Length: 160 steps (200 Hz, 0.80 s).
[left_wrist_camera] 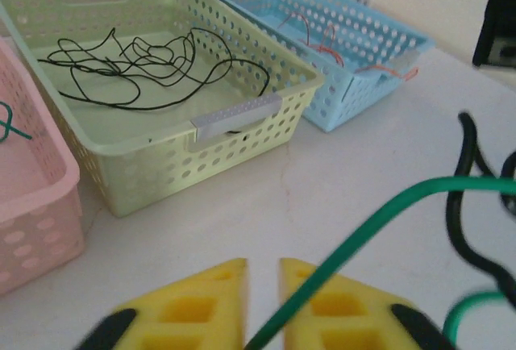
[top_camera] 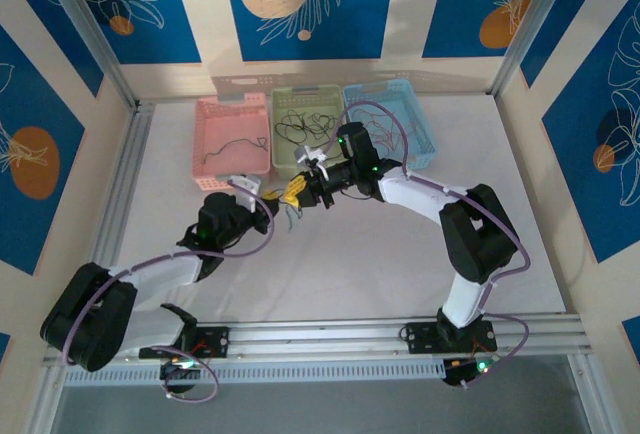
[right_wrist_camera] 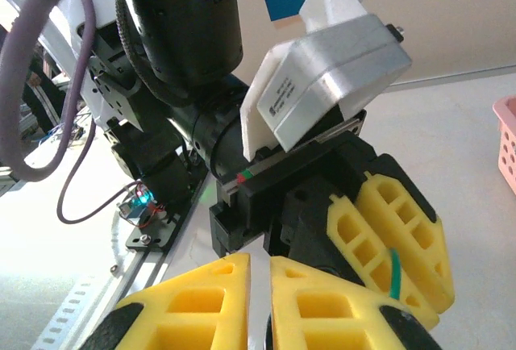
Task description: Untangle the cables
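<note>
Just in front of the green basket (left_wrist_camera: 242,112), left fingers (left_wrist_camera: 201,302) sit pinched narrow on the green cable (left_wrist_camera: 379,221), which rises out of their gap beside a looping black cable (left_wrist_camera: 455,221); right fingers (right_wrist_camera: 201,293) face them, nearly together, any hold there not discernible.

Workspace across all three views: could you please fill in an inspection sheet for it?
Surface: white table.
Job's things: green cable and black cable tangled by the pincers; black cables in the green basket; orange-red cables in the blue basket; a green piece in the pink basket.
Clutter: nothing seen.
Pincers: left pincer shut on the green cable; right pincer shut, load unclear.
Cables: lilac hoses run along both arms.
Surroundings: blue patterned walls; aluminium rail at the near edge.
</note>
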Motion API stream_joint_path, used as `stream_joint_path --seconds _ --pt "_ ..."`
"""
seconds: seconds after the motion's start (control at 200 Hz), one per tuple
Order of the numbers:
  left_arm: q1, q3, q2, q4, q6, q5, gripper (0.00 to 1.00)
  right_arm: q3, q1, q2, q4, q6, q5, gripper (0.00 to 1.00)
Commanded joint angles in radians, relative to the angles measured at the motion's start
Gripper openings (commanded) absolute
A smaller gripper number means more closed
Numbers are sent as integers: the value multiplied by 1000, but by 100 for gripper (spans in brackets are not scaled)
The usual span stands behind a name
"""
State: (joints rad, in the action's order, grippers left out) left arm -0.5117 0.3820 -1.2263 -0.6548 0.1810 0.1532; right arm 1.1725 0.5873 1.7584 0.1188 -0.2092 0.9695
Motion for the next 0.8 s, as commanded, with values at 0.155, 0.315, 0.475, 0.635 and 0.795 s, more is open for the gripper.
stream_joint_path --seconds 0.155,0.315,0.475,0.635,0.795 --pt "-4 -33 61 -42 1 -80 0 4 -12 1 8 5 -26 0" --pt "-4 -45 101 -6 8 -194 0 -34 -36 -21 88 61 -189 0" --pt "-2 -74 172 36 34 -367 0 -60 -73 -32 143 136 -439 0" --pt "10 -102 233 63 62 -488 0 -93 -116 -50 194 216 -628 0" --pt "24 -128 283 72 85 -548 0 -112 -169 -58 218 298 -685 1"
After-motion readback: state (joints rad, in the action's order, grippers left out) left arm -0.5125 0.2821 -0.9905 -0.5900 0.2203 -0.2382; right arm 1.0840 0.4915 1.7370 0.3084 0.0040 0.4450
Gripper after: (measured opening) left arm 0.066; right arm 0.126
